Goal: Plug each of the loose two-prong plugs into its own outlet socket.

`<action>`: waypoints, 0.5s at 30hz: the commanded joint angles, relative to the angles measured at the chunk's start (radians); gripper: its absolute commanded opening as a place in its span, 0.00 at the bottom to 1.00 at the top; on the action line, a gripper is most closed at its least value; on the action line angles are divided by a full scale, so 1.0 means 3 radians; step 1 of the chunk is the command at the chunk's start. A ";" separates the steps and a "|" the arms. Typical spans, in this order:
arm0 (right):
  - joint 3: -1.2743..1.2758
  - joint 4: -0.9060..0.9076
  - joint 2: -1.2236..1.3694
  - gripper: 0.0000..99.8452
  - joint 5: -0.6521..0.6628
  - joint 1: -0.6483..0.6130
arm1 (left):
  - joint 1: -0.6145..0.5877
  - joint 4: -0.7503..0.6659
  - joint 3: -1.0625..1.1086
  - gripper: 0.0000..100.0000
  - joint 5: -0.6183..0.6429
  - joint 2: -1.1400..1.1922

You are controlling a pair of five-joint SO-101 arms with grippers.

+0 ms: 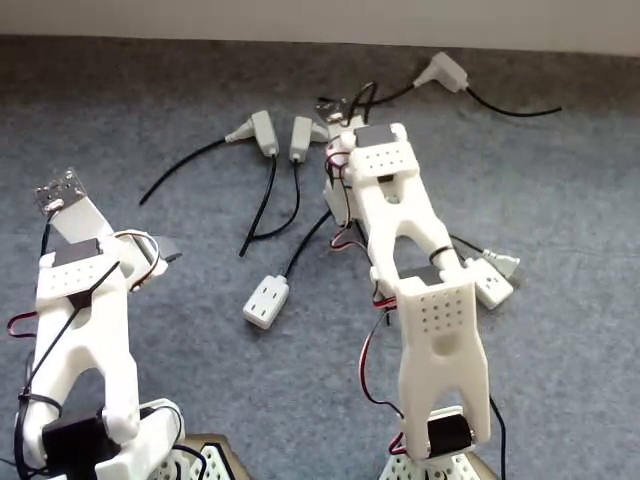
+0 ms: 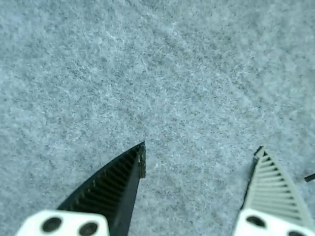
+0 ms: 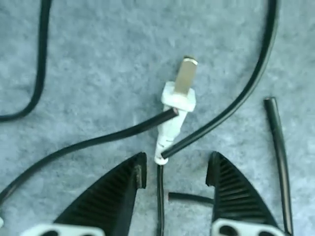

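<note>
Just ahead of the right claw [image 3: 177,160], whose black fingers [image 3: 113,196] stood apart, lay a small white two-prong plug [image 3: 176,105] with a black cord [image 3: 88,142] on grey carpet [image 3: 98,64]. It should pinch the white body, I think, not the cord. The left claw [image 2: 202,147] gaped too, over bare carpet. The high view showed a white boxy outlet socket [image 1: 266,300] well away; the right wrist view showed the prongs [image 3: 186,76] close.

Bare grey carpet [image 2: 147,64] lies free beneath the wide-spread left gripper [image 2: 202,147]. Ahead of the right gripper [image 3: 177,157], black cords [image 3: 98,140] close in on the white plug [image 3: 176,105] from both sides, crowding any approach
</note>
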 commanded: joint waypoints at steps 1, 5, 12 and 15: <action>-0.0130 -0.0146 0.0090 0.17 -0.0046 -0.0033 | 0.0059 -0.0046 -0.0008 0.33 -0.0026 -0.0079; -0.0136 -0.0156 0.0207 0.06 -0.0031 -0.0013 | 0.0059 -0.0046 -0.0008 0.33 -0.0026 -0.0079; -0.0713 0.0217 0.0110 0.01 -0.0026 0.0161 | 0.0064 -0.0046 -0.0008 0.33 -0.0026 -0.0079; -0.1199 0.0601 0.0064 0.01 0.0194 0.0141 | 0.0069 -0.0046 -0.0008 0.33 -0.0026 -0.0079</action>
